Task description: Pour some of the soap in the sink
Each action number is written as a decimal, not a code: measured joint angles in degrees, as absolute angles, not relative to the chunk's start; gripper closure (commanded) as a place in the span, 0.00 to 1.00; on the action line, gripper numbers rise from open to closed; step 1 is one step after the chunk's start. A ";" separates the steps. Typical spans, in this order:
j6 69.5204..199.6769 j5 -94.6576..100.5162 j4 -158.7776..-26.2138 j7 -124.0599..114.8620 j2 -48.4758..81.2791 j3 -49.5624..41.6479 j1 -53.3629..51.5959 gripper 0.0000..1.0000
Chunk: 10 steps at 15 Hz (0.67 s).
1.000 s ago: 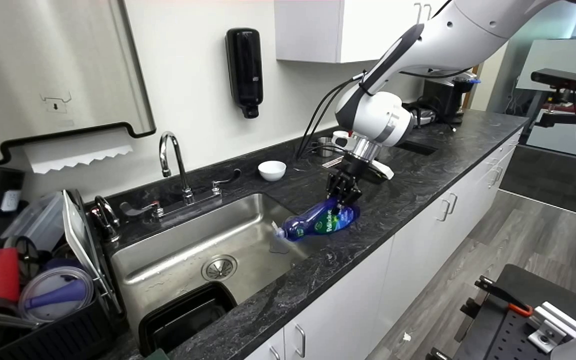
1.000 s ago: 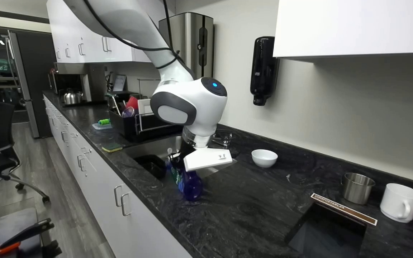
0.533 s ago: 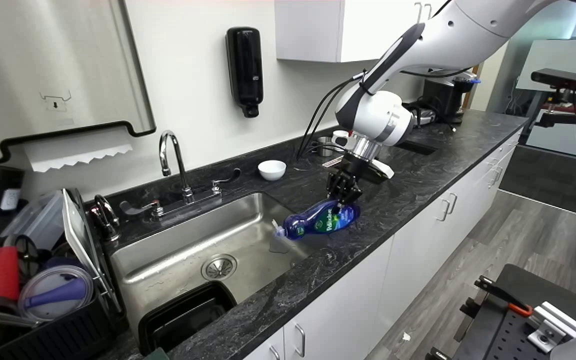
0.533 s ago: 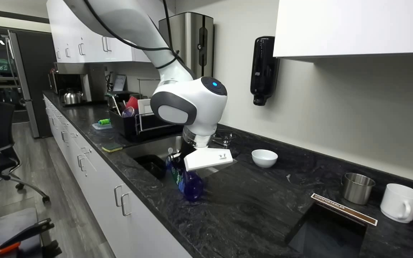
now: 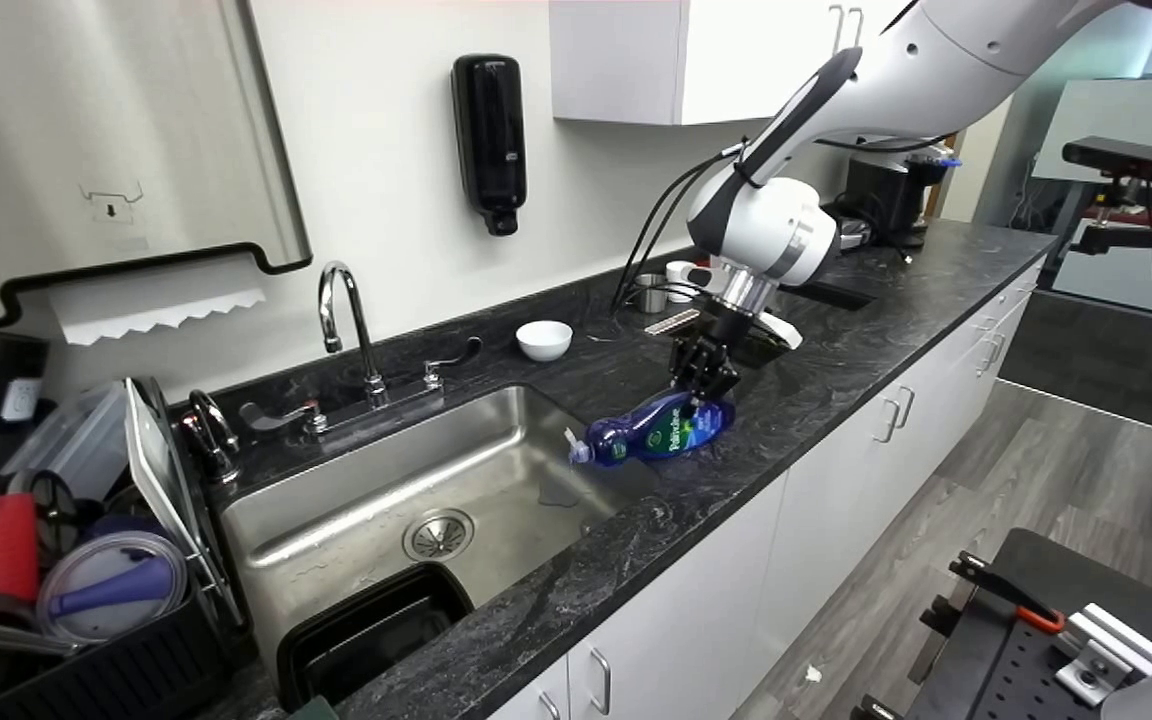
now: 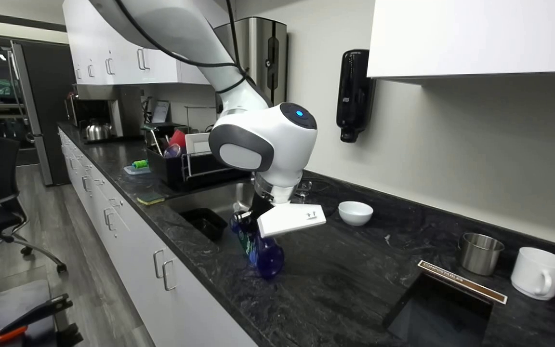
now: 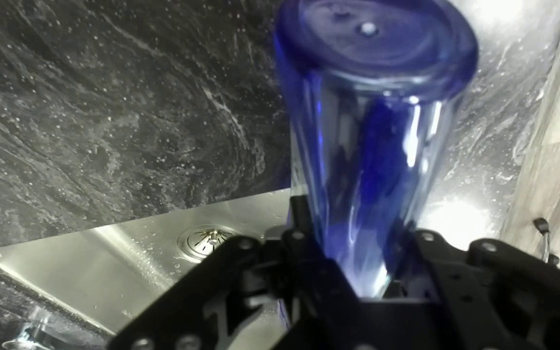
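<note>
1. The gripper (image 5: pixel 698 394) clasps the soap bottle (image 5: pixel 652 432) from both sides.
2. The bottle is tilted, cap (image 5: pixel 582 450) end lower, its body over the counter (image 5: pixel 841 350), nearer the front edge, and its cap over the sink (image 5: pixel 511 540).
3. A white bowl (image 5: pixel 544 342) sits by the counter's back edge; a sponge (image 6: pixel 151 198) lies at the front edge.

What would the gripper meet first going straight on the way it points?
Likely the dark marbled countertop beside the stainless steel sink, past the Palmolive soap bottle the gripper holds; depth is unclear, so possibly the sink itself.
</note>
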<state>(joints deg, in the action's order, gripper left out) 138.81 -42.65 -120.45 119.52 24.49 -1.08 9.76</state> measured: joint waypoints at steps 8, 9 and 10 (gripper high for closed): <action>138.75 -36.46 -118.83 119.97 25.10 -1.22 12.82 0.89; 138.75 -35.81 -118.69 119.97 25.15 -1.22 13.04 0.89; 138.75 -35.20 -118.57 119.97 25.19 -1.22 13.22 0.89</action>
